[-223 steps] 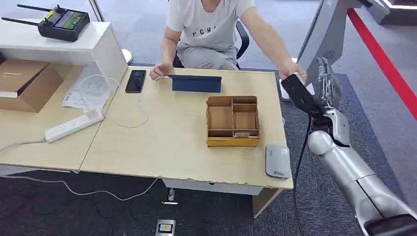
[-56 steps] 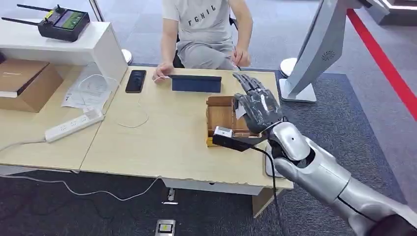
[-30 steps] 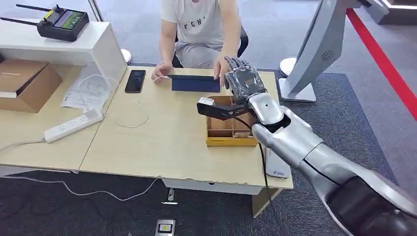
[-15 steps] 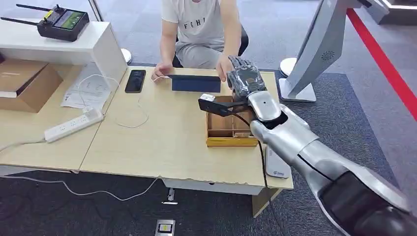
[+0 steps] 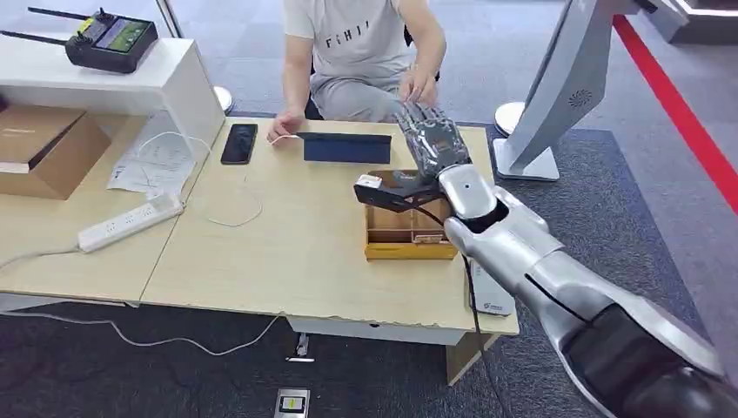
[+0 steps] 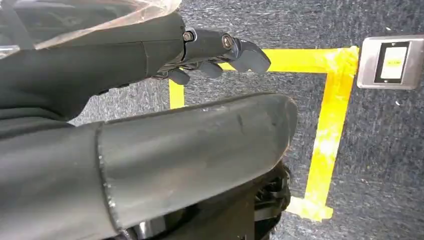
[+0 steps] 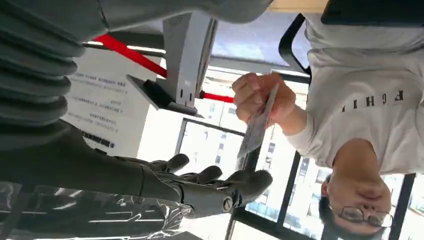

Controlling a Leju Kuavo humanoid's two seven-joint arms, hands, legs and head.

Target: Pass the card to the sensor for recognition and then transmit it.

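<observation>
The robot's right hand [image 5: 432,139] reaches over the far right part of the pale wooden table [image 5: 287,252], past the compartmented wooden organiser box [image 5: 409,228], with its dark fingers [image 7: 220,187] spread and nothing in them. The thin grey card [image 7: 256,129] is pinched in the seated person's hand [image 7: 262,97] (white T-shirt, on the far side of the table), just beyond those fingertips and apart from them. The grey card sensor [image 5: 490,294] lies at the table's near right corner. The left hand [image 6: 220,50] hangs over grey carpet with yellow tape, fingers loosely curved, holding nothing.
</observation>
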